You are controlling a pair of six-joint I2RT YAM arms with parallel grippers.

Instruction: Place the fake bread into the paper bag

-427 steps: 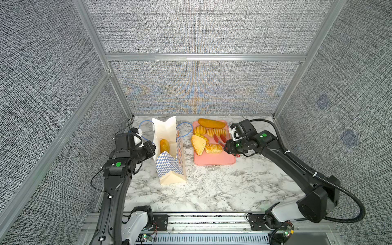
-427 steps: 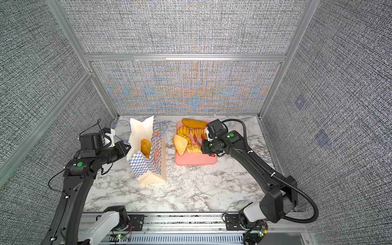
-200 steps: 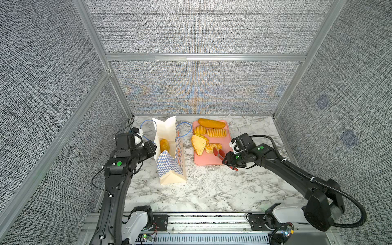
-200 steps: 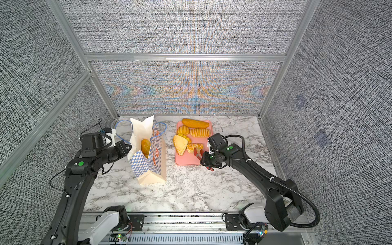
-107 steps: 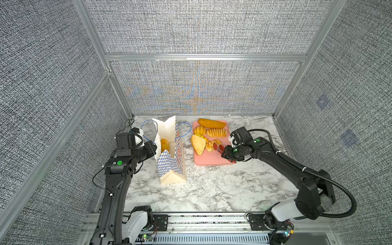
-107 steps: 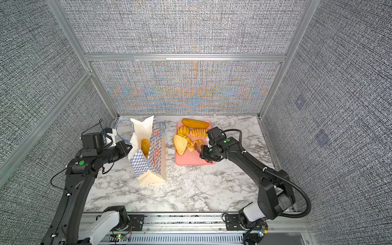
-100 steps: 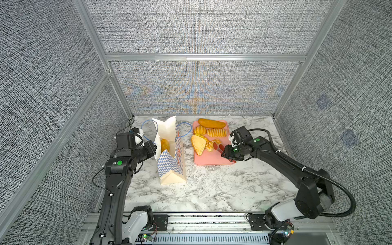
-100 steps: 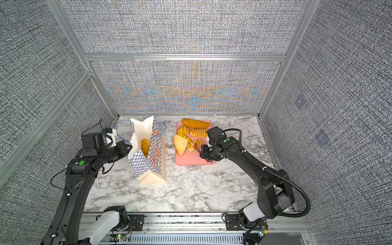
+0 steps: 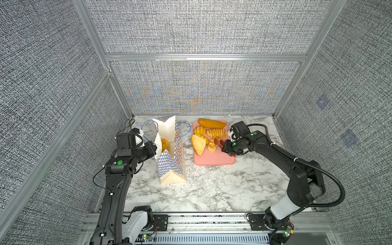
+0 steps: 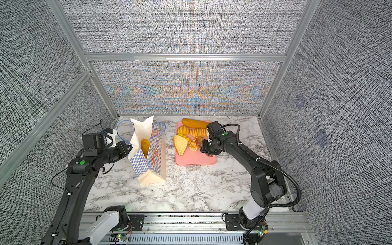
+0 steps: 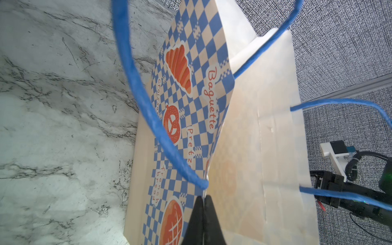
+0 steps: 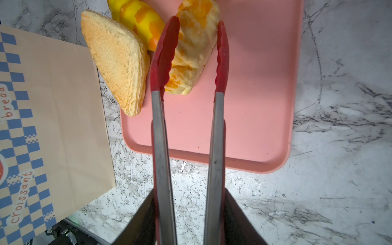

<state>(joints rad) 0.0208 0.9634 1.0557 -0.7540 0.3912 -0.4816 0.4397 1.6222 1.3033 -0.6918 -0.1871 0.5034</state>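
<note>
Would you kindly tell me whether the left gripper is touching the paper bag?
Touching. The left wrist view shows the left gripper with its jaws pinched shut on the rim of the paper bag.

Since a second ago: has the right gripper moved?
Yes. The right gripper, holding the red tongs, moved mostly downward, over the pink tray's right side.

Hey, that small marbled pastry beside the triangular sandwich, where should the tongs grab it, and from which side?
I'd pinch the marbled pastry mid-length across its narrow width, approaching lengthwise from the bare end of the pink tray. The red tongs straddle it that way, and the sandwich crowds one long side.
</note>
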